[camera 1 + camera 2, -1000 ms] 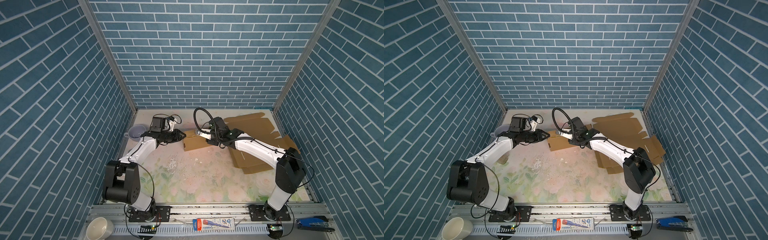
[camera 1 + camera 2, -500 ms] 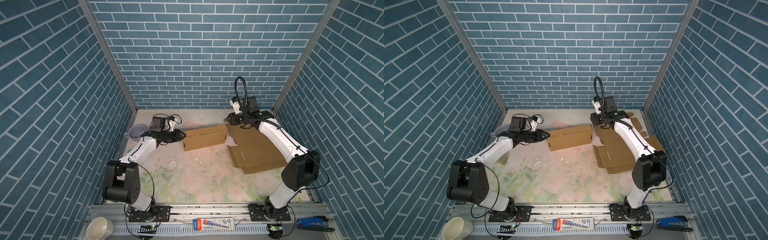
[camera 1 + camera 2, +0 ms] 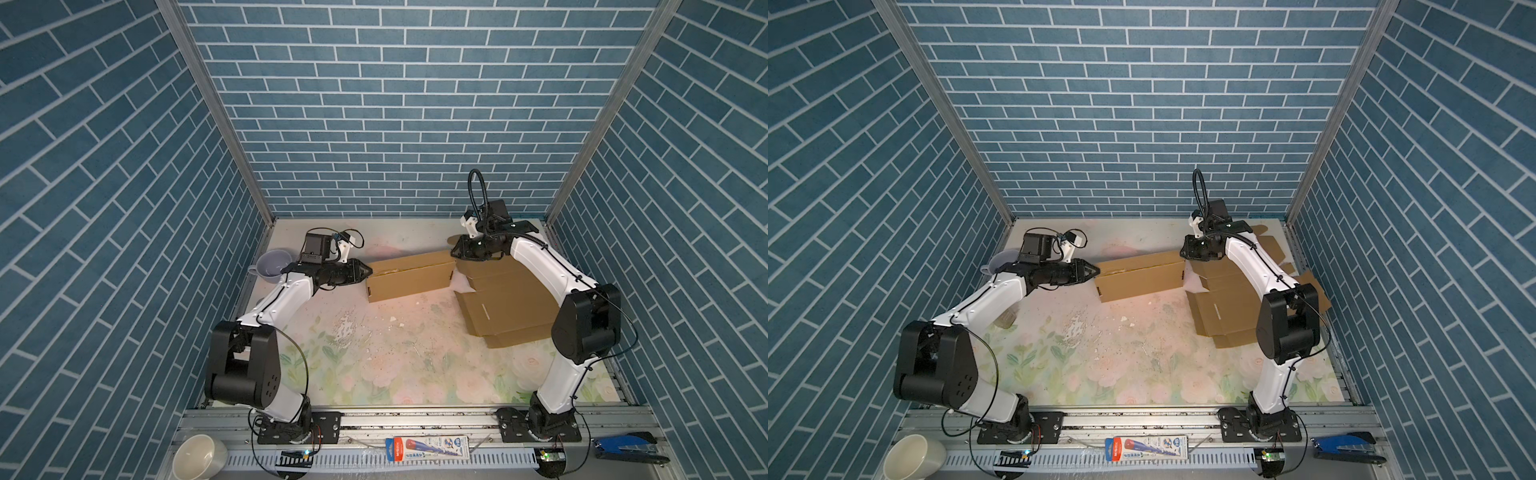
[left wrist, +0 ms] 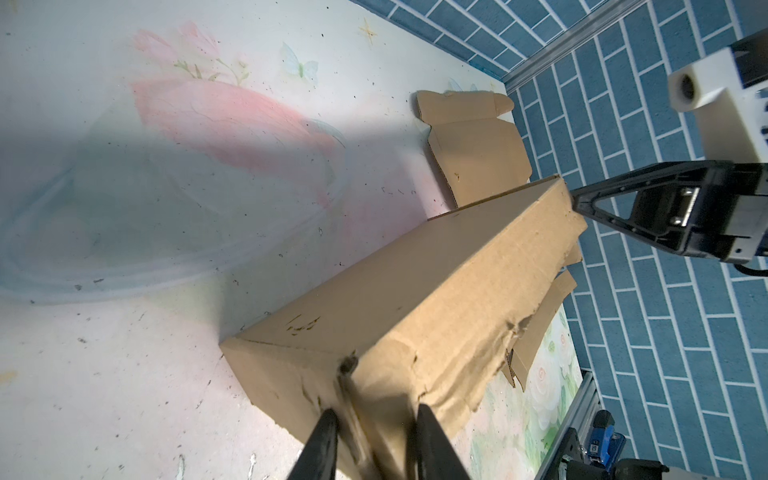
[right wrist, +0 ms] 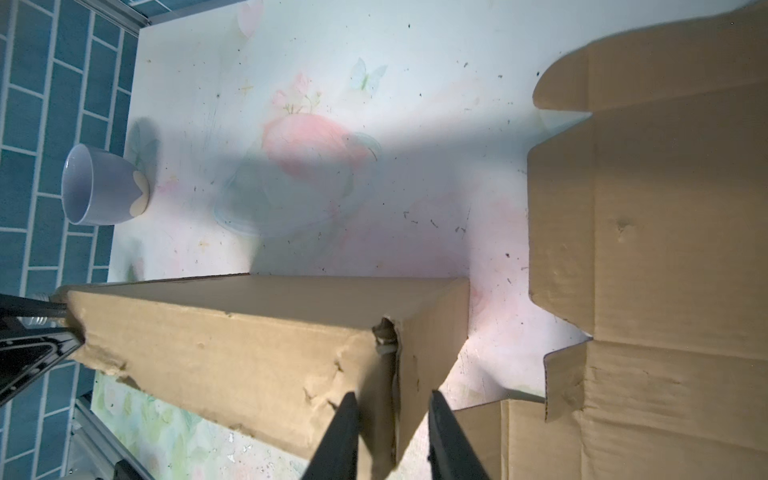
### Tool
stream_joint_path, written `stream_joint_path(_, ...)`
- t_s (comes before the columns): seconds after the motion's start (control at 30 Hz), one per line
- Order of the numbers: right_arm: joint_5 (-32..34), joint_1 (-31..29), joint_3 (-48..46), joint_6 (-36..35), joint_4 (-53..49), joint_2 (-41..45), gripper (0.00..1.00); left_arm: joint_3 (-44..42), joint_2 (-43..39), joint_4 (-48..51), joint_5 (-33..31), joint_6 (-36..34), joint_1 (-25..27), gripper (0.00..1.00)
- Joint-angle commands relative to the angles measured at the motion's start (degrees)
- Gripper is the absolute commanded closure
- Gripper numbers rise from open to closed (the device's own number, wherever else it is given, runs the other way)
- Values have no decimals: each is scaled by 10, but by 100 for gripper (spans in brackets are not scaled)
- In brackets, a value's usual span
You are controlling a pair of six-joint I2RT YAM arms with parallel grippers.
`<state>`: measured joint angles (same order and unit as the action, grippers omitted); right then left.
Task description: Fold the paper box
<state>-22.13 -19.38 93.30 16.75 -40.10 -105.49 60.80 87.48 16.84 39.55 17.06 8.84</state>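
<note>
Blue-brick walls (image 3: pixel 374 104) enclose a flowered counter (image 3: pixel 374 374), scuffed and flecked with crumbs. Flattened cardboard sheets (image 3: pixel 511 303) lie stacked on its right side, running from the far wall toward the middle.

Just left of them, at the far centre, the box (image 3: pixel 409 276) stands on the counter as a long, low brown block. It lies lengthwise from left to right, and its upper edge is dented and torn.

The left gripper (image 3: pixel 365 271) meets the box's left end. Seen from the left wrist, its fingers (image 4: pixel 324 440) are clamped on the crumpled corner there. The right gripper (image 3: pixel 459 252) sits at the box's far right corner. The right wrist view shows its jaws straddling the end wall, but not whether they pinch it.

Off the counter, on the near rail (image 3: pixel 374 419), a printed packet (image 3: pixel 428 448) lies at the centre. A blue stapler (image 3: pixel 627 451) rests at the near right and a white cup (image 3: pixel 199 459) at the near left. A lavender mug (image 3: pixel 272 266) stands at the counter's far left edge, close to the left gripper.
</note>
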Motion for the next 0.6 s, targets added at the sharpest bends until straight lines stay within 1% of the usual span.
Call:
stream_joint_path(0.0, 12, 15, -2, 18, -52, -32, 79, -23, 26, 77, -61, -28, 1, 71)
stream_joint_path(0.07, 12, 17, -8, 16, -58, -41, 80, -24, 28, 75, -60, -28, 1, 71)
stream_joint_path(0.1, 2, 17, -10, 16, -55, -43, 79, -24, 29, 73, -58, -27, 1, 71)
stream_joint_path(0.17, -34, 18, -14, 22, -41, -40, 76, -24, 29, 61, -52, -17, 1, 70)
stream_joint_path(0.23, -65, 18, -12, 29, -28, -39, 75, -20, 31, 43, -43, -6, 1, 68)
stream_joint_path(0.4, -144, 25, -2, 66, 26, -36, 75, 40, 58, 28, -36, 1, 1, 65)
stream_joint_path(0.47, -170, 30, -3, 82, 51, -34, 75, 70, 75, 22, -24, 5, 1, 65)
stream_joint_path(0.57, -188, 31, -14, 93, 72, -25, 75, 92, 84, 16, -6, 9, 4, 64)
